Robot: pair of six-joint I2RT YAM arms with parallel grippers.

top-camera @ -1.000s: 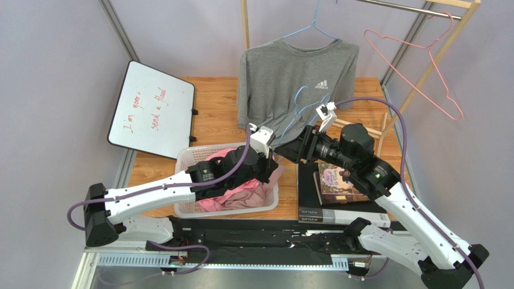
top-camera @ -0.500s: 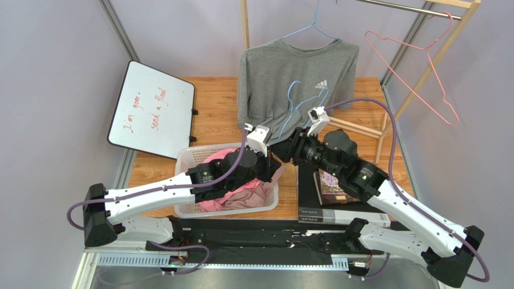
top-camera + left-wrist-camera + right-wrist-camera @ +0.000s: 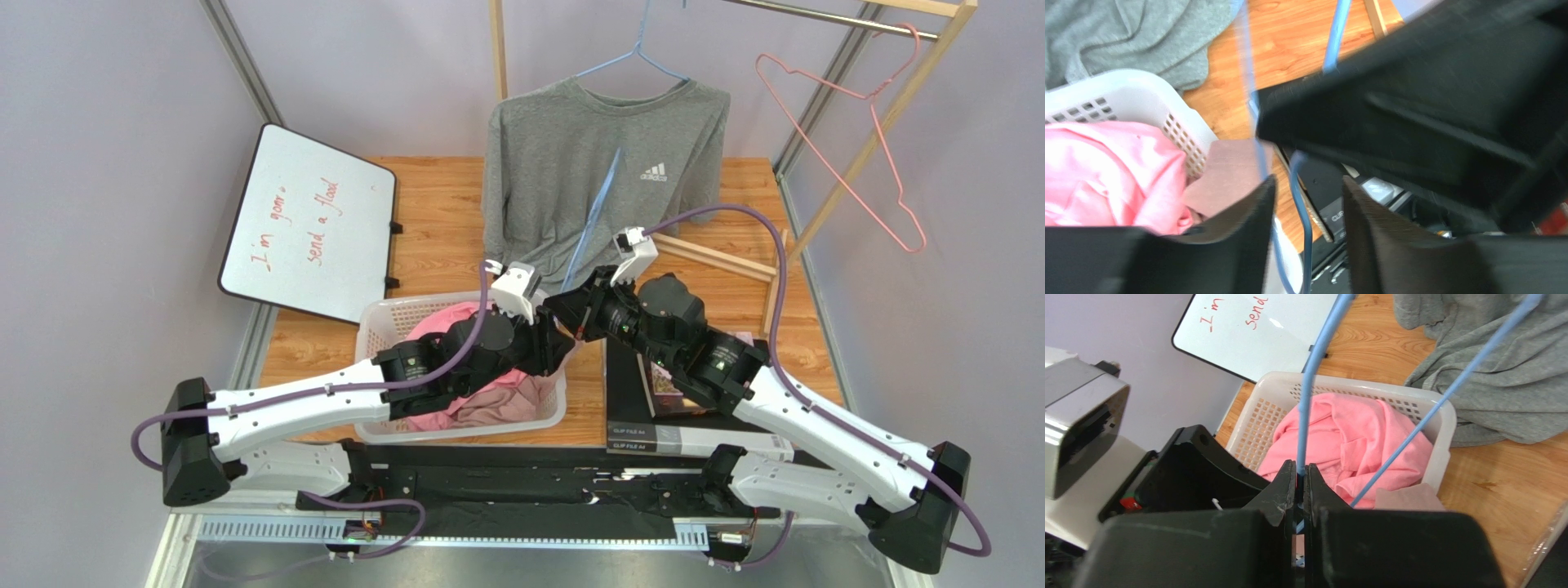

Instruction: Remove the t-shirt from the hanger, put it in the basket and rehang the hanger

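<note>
Your grey t-shirt (image 3: 577, 159) hangs on a blue hanger (image 3: 638, 55) at the far rack. Its collar is up and its hem points down toward the arms, with the lower edge resting on the wooden table (image 3: 429, 208). A white adidas logo (image 3: 653, 173) shows on the chest, facing the top camera.

Your right gripper (image 3: 1301, 478) has its fingers pressed together on the wire of a second blue hanger (image 3: 595, 214). You see that hanger nearly edge-on, its long axis running from the grip up and away across the shirt front.

Your left gripper (image 3: 1306, 214) is spread, and the same blue wire passes through the gap between its fingers.

The whiteboard (image 3: 307, 221) carries red handwriting that seems to read "I'm gone, send a flood".

The white basket (image 3: 393, 306) beneath both grippers holds 2 crumpled pink garments (image 3: 491, 398).
</note>
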